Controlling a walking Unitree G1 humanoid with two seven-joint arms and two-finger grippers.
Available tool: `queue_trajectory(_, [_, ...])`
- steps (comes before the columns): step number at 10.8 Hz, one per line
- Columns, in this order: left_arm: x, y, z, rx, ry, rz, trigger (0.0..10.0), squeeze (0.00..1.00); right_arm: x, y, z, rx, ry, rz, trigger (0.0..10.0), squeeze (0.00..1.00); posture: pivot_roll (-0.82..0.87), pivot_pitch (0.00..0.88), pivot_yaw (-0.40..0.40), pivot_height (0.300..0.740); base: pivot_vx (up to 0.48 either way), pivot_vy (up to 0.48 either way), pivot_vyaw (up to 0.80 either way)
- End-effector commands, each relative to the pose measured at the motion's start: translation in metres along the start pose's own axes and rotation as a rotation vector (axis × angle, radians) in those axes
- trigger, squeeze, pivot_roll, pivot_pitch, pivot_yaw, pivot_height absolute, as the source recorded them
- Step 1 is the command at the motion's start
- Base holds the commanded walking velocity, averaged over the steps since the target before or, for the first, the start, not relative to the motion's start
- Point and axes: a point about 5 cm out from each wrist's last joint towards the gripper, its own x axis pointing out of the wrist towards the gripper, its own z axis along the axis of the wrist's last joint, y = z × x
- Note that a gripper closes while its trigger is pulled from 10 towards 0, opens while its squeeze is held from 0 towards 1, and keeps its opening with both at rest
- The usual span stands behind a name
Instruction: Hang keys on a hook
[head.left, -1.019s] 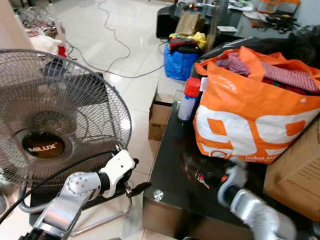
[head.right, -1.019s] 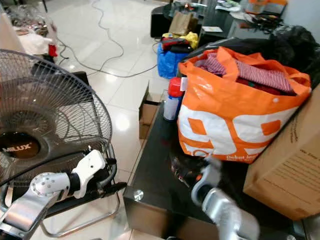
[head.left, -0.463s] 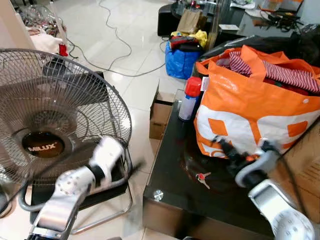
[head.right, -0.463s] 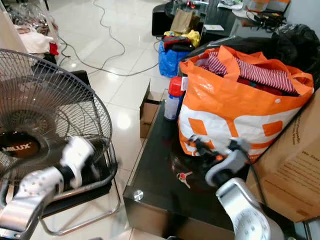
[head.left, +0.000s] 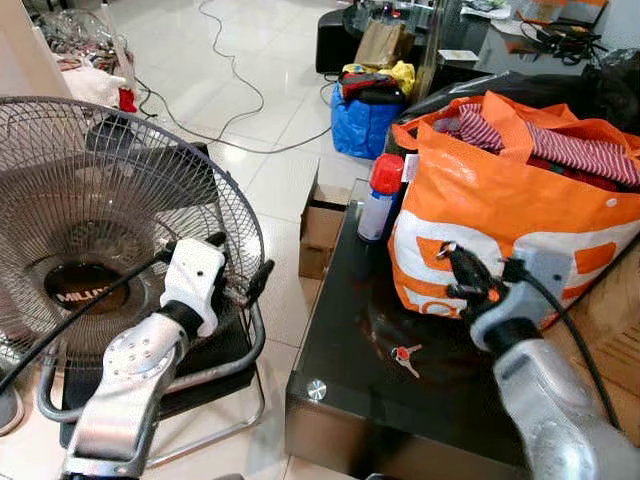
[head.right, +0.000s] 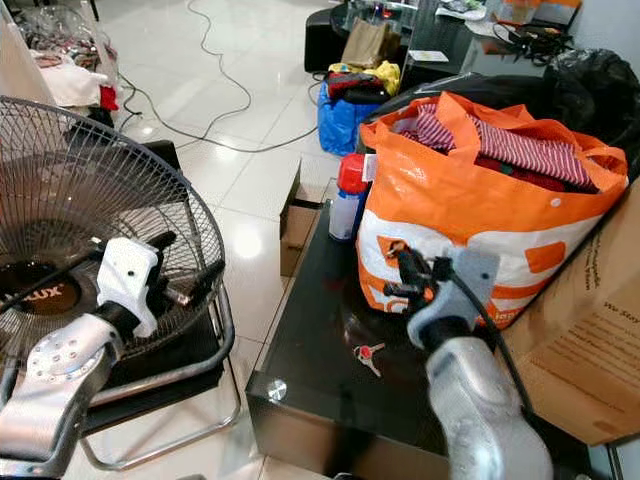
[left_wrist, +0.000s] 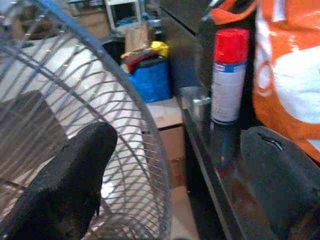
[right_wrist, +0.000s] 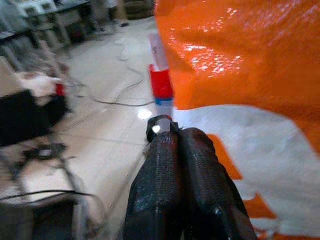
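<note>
Keys (head.left: 404, 356) with a red tag lie flat on the dark glossy table (head.left: 340, 390), lower centre of the left eye view, just in front of the orange bag (head.left: 520, 220); too small to count the keys.

Right gripper (head.left: 452, 272) is raised at centre right, above the keys and apart from them, well in front of the bag. In the right wrist view its fingers (right_wrist: 165, 175) are pressed together with a small metal ring (right_wrist: 159, 126) pinched at the tips; whether the ring belongs to anything else can't be made out. Right arm is cut off at the lower right edge.

Left gripper (head.left: 240, 268) sits at centre left in front of the fan (head.left: 100, 220) grille, fingers spread wide, nothing between them. The arm partly covers the fan's logo.

Spray can (head.left: 378, 198) with red cap stands at the table's far edge, beside the bag. Cardboard box (head.right: 590, 330) is cut off at right. Blue bag (head.left: 360, 120) and cables (head.left: 230, 70) on the floor, upper part of frame.
</note>
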Motion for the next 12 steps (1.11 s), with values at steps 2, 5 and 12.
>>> queue_trajectory(2, [0.005,0.001,-0.001,0.013,0.006,0.057,10.0,0.00,0.007,-0.007,-0.012,-0.084,0.023,-0.112,10.0,0.00,-0.04,0.000,-0.080,0.740,0.000,0.000,0.00])
queue_trajectory(5, [0.007,-0.001,-0.002,0.014,0.008,0.057,10.0,0.00,0.008,-0.010,-0.016,-0.129,0.022,-0.134,10.0,0.00,-0.06,0.000,-0.069,0.740,0.000,0.000,0.00])
queue_trajectory(12, [0.012,-0.006,-0.006,0.037,0.020,0.031,10.0,0.00,0.007,-0.011,-0.023,-0.217,0.045,-0.117,10.0,0.00,-0.08,0.000,-0.042,0.740,-0.250,0.000,0.00])
